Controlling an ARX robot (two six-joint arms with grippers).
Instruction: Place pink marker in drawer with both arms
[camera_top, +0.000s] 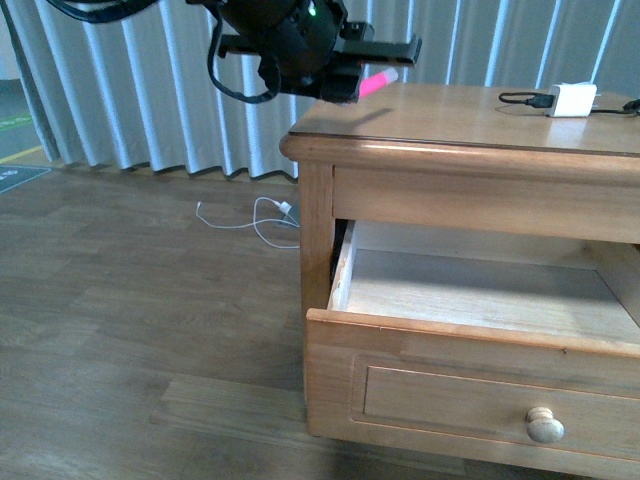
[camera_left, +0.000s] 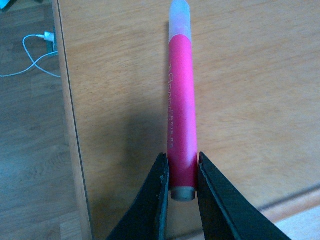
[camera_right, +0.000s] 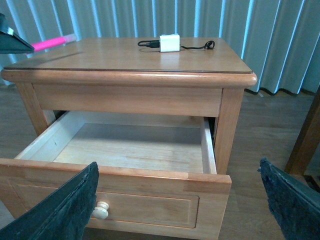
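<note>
1. Between the jaws of the left gripper (camera_left: 182, 172), the pink marker (camera_left: 182, 100) is clamped by its tail above the tabletop (camera_left: 250, 100).
2. Below and right of it, the drawer (camera_right: 125, 182) is found open; a carry over and down is judged next.
3. The right gripper (camera_right: 177, 165) is held spread apart, facing the drawer.

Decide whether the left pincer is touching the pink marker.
Touching: the left wrist view shows the left pincer squeezing the pink marker from both sides.

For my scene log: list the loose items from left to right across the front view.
Thin white cable on the floor → bright pink marker with a white cap → white charger block with black cable.
</note>
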